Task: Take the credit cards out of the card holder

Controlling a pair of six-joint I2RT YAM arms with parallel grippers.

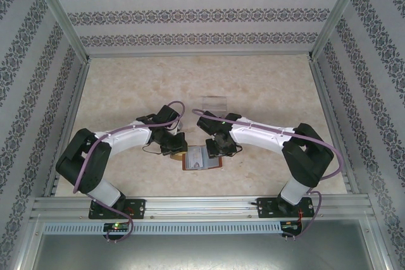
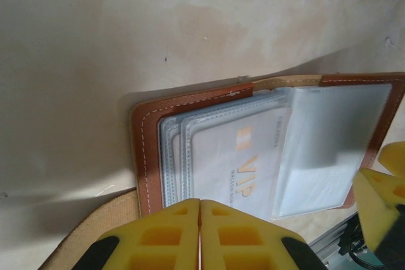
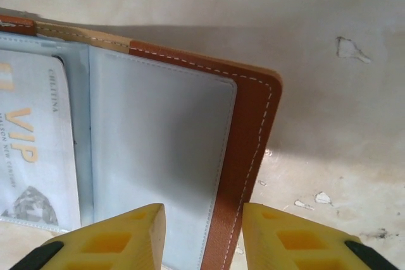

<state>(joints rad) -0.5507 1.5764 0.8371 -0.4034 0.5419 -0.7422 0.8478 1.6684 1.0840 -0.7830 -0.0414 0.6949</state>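
Reddish-brown leather with pale stitching frames the card holder [image 1: 202,158], which lies opened flat on the marbled table [image 1: 266,86], near the front edge and between the two arms; a clear plastic tray [image 1: 214,102] sits further back, apart from it. From the left wrist, the holder's grey-blue sleeves are stacked inside the cover, and a pale card [image 2: 247,156] printed "VIP" in gold is tucked in one of them; the sleeve to its right looks blank. The left gripper [image 2: 200,205] hangs over the holder's left edge with its yellow fingers pressed flat together, no gap between them; a tan strap [image 2: 95,219] runs under its left finger, and whether that strap is pinched cannot be told. The right gripper [image 3: 202,213] stands partly open above the holder's other half, its yellow fingers [image 3: 114,238] apart with the blank sleeve and stitched leather edge showing between them; nothing is gripped.
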